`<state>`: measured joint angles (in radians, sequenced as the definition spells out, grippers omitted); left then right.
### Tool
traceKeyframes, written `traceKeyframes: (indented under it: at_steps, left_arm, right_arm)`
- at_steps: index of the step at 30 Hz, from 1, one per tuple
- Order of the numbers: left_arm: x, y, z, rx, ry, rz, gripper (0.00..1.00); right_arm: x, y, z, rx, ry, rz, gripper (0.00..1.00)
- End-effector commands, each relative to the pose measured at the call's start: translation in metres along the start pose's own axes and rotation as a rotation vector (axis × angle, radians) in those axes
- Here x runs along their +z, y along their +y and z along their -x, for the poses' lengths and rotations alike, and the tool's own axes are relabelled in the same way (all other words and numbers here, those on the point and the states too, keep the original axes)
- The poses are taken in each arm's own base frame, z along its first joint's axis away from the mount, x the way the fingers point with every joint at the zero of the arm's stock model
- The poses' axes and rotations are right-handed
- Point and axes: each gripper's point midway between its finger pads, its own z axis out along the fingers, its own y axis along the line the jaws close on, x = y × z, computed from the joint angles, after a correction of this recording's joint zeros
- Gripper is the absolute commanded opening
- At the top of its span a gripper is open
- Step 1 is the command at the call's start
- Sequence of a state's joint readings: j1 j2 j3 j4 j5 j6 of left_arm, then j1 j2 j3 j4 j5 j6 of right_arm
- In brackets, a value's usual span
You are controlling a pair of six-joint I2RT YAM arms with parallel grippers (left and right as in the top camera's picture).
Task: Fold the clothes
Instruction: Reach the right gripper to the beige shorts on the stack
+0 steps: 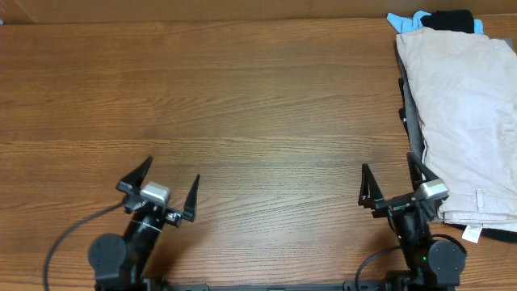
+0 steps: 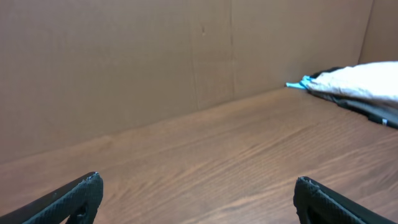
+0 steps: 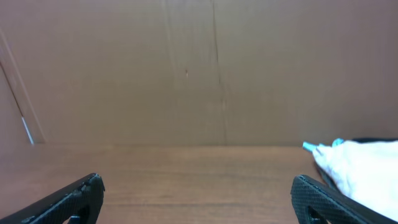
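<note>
The clothes, a light beige garment, lie in a folded stack at the table's right edge, waistband and small white label tag toward the front. They also show in the left wrist view and in the right wrist view. My left gripper is open and empty at the front left, far from the clothes; its fingers frame bare wood. My right gripper is open and empty at the front right, its right finger just beside the clothes' left edge.
A dark grey garment lies under the beige one, showing along its left edge. Light-blue and black pieces lie at the back right. A brown cardboard wall stands behind the wooden table.
</note>
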<state>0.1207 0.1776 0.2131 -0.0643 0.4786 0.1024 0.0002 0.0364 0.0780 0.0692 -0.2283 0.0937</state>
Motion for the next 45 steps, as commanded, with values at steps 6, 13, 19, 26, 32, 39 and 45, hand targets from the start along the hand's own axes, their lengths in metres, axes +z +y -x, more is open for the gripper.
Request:
traceKeyframes:
  at_steps: [6, 13, 19, 26, 32, 39, 45]
  left_arm:
    - [0.024, 0.02, 0.049, -0.104, 0.157, -0.01, 1.0]
    - [0.055, 0.042, 0.068, -0.211, 0.374, -0.007, 1.0]
    - [0.08, 0.054, 0.059, -0.254, 0.554, -0.04, 1.0]
    - [0.111, 0.066, 0.013, -0.315, 0.67, -0.054, 1.0]
    - [0.132, 0.06, -0.03, -0.405, 0.756, -0.134, 1.0]
    - [0.144, 0.063, -0.048, -0.419, 0.774, -0.145, 0.98]
    - [0.15, 0.055, -0.045, -0.392, 0.76, -0.164, 0.98]
  right_arm:
    - [0.015, -0.002, 0.071, 0.011, 0.024, -0.062, 1.0]
    - [0.07, -0.014, 0.093, 0.056, 0.224, -0.102, 1.0]
    - [0.131, -0.032, 0.078, 0.017, 0.495, -0.12, 1.0]
    - [0.195, -0.063, 0.027, 0.04, 0.681, -0.165, 1.0]
    - [0.202, -0.119, -0.015, 0.119, 0.737, -0.298, 1.0]
    - [0.157, -0.239, -0.004, 0.21, 0.679, -0.545, 1.0]
    - [0.099, -0.334, -0.004, 0.281, 0.627, -0.714, 1.0]
